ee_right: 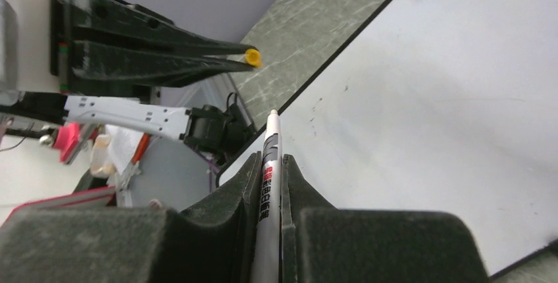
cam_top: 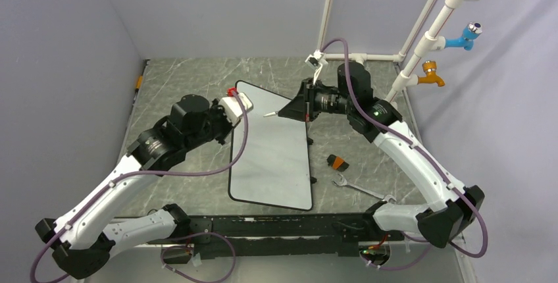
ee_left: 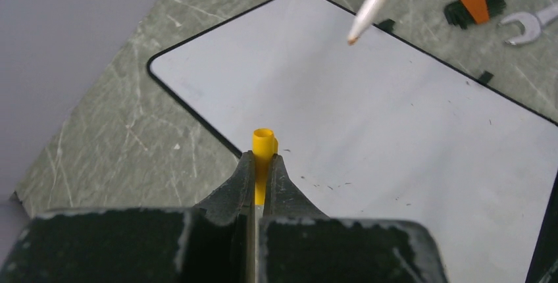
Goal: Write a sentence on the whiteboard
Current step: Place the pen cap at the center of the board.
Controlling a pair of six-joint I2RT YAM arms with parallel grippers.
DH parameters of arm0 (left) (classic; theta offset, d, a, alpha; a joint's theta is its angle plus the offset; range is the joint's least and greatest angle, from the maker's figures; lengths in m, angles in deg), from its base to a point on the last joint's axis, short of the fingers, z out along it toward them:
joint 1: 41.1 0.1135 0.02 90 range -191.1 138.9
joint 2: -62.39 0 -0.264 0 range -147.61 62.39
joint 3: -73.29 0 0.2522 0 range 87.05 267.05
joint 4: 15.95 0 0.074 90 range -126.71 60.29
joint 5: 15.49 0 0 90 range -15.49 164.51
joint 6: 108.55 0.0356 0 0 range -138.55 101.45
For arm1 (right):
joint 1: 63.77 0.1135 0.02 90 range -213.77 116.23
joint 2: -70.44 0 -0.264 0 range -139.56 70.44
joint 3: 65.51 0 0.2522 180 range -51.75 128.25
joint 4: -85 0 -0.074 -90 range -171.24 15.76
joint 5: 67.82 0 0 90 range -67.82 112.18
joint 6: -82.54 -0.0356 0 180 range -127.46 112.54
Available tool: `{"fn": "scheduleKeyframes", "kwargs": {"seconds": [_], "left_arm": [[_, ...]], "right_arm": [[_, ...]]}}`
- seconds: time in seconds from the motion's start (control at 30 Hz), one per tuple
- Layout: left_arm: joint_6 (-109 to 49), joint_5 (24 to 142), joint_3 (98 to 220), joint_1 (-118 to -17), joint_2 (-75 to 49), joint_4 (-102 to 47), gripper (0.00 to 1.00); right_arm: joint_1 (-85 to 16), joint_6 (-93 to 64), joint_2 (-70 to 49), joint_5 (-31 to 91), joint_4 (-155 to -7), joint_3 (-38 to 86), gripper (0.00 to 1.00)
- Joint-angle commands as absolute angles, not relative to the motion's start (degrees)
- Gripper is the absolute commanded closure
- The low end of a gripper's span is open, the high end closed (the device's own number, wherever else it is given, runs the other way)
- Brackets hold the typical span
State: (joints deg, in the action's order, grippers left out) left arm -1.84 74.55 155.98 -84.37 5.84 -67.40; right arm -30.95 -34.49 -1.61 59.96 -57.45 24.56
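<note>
the big flat white whiteboard with a thin black rim (cam_top: 273, 158) lies on the grey stone-look tabletop (cam_top: 191, 79), between the two arms. no orange letters show on it, so the sentence has not been started. i think this is the step just before writing: the pen is open and ready. the right arm (cam_top: 408, 151) comes in from the right side of the whiteboard with a bent elbow, and its wrist is turned so the thin white marker pen (ee_right: 270, 164) lies almost flat and points left over the far part of the whiteboard. the right jaws are closed tight on the pen. its tip looks high above the whiteboard, but i cannot tell for sure. the left arm (cam_top: 131, 178) is bent too, and its wrist sits by the far left edge of the whiteboard. the left jaws are closed on a small yellow pen cap (ee_left: 263, 148) and hold it up over that edge, out of the pen's way. for the next move, the pen should tip more upright, go down near the far left corner of the whiteboard, and press softly, so there is room for two lines. a silver wrench (cam_top: 355, 187) and a small orange and black block (cam_top: 337, 162) lie just right of the whiteboard.
</note>
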Motion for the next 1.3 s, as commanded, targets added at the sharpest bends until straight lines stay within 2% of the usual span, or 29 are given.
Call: {"fn": "scheduleKeyframes", "kwargs": {"seconds": [0.0,0.23,0.33,0.73,1.07,1.27], "left_arm": [[-9.27,64.94,155.21,-84.28,9.07,-64.41,1.00],[-29.18,46.73,147.93,-84.04,12.65,-68.81,1.00],[-38.03,43.86,142.75,-81.96,14.05,-71.16,1.00],[-53.61,58.09,122.76,-65.54,14.11,-63.85,1.00],[-58.09,60.42,120.01,-62.41,4.52,-59.34,1.00],[-58.40,61.36,117.75,-61.43,5.10,-57.08,0.88]], "right_arm": [[-31.12,-34.27,2.86,52.61,-62.27,21.14,1.00],[-31.13,-34.36,6.47,44.06,-64.67,15.16,1.00],[-31.10,-34.12,7.45,41.81,-64.72,13.79,1.00],[-31.08,-32.86,9.76,38.25,-63.22,12.45,1.00],[-31.12,-32.29,11.38,37.55,-61.93,11.63,1.00],[-31.06,-31.99,11.56,36.99,-61.83,11.49,1.00]]}}
